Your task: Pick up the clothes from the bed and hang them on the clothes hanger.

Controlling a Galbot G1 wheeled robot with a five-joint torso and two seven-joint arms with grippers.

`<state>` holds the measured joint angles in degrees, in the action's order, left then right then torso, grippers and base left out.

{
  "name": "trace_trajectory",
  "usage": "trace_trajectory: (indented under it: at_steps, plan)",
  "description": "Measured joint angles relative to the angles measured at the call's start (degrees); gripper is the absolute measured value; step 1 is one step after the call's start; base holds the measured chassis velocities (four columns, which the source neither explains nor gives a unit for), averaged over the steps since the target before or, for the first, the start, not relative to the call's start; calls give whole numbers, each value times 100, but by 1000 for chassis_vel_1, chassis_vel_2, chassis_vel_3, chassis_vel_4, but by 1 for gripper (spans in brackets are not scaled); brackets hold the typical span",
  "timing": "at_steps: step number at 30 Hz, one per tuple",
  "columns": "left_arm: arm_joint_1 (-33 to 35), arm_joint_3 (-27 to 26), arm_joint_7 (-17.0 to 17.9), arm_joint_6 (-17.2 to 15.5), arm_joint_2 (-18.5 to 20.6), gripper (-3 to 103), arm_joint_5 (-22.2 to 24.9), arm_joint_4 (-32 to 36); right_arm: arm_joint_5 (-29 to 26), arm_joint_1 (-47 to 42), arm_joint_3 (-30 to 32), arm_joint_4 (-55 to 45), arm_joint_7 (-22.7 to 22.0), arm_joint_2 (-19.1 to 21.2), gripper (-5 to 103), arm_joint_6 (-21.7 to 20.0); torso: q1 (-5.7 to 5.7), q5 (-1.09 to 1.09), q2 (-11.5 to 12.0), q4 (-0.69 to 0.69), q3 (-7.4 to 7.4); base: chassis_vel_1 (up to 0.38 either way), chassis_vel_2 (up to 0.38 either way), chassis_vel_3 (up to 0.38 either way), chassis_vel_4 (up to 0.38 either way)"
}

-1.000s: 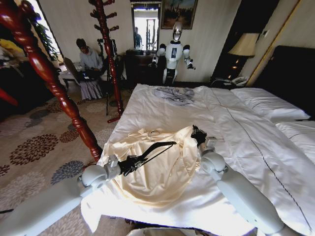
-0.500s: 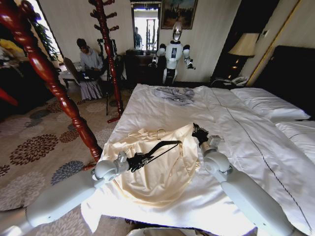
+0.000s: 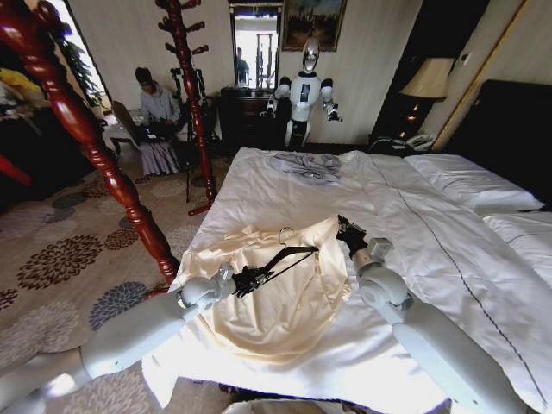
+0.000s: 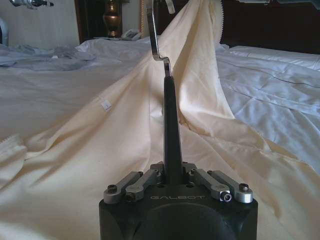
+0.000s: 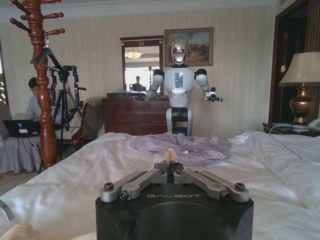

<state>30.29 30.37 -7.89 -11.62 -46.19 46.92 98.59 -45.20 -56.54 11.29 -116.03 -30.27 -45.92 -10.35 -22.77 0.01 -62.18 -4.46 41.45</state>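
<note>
The cream-yellow T-shirt [image 3: 276,302] lies on the near left part of the bed [image 3: 414,224], one edge lifted into a peak. My right gripper [image 3: 344,231] is shut on that raised edge; a bit of the fabric [image 5: 170,154] pokes out between its jaws. My left gripper [image 3: 256,278] is shut on the black clothes hanger [image 3: 285,259], which slants up over the shirt with its silver hook [image 3: 285,233] near the raised cloth. From the left wrist, the hanger [image 4: 172,130] stands straight up out of the closed jaws, the T-shirt [image 4: 125,130] draped behind it.
A grey garment [image 3: 306,166] lies at the far end of the bed. A reddish-brown wooden coat stand [image 3: 191,95] rises left of the bed, another turned post [image 3: 95,147] is close on the left. White pillows [image 3: 466,181] are at right. Another robot [image 3: 302,90] stands by the dresser.
My left arm has pushed the hanger forward and to the right, closer to the raised shirt edge. The right gripper has held the cloth nearly still.
</note>
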Motion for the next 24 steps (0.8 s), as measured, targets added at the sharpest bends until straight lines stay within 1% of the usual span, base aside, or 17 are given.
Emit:
trace_trajectory:
  at_steps: [2,3,7,9,12,24]
  plan:
    - [-87,105,-16,18,-139,17,-7,-114,-40,-23,0,-73,-9,6,1,-14,0,-1,0,0,0,0,0,0,0]
    - [-87,105,-16,18,-139,17,-7,-114,-40,-23,0,-73,-9,6,1,-14,0,-1,0,0,0,0,0,0,0]
    - [-287,208,-22,30,-364,17,55,-295,-122,-86,1,-248,-32,60,1,-55,0,-1,0,0,0,0,0,0,0]
    - [-328,221,-23,38,-399,17,71,-332,-132,-106,5,-274,-36,68,1,-58,0,0,0,0,0,0,0,0,0]
    - [-485,268,-27,42,-554,17,121,-475,-181,-229,45,-382,-47,102,1,-67,1,0,0,0,0,0,0,0,0]
    - [-637,386,-43,43,-817,17,172,-633,-284,-392,36,-527,-55,50,1,-124,0,-1,0,0,0,0,0,0,0]
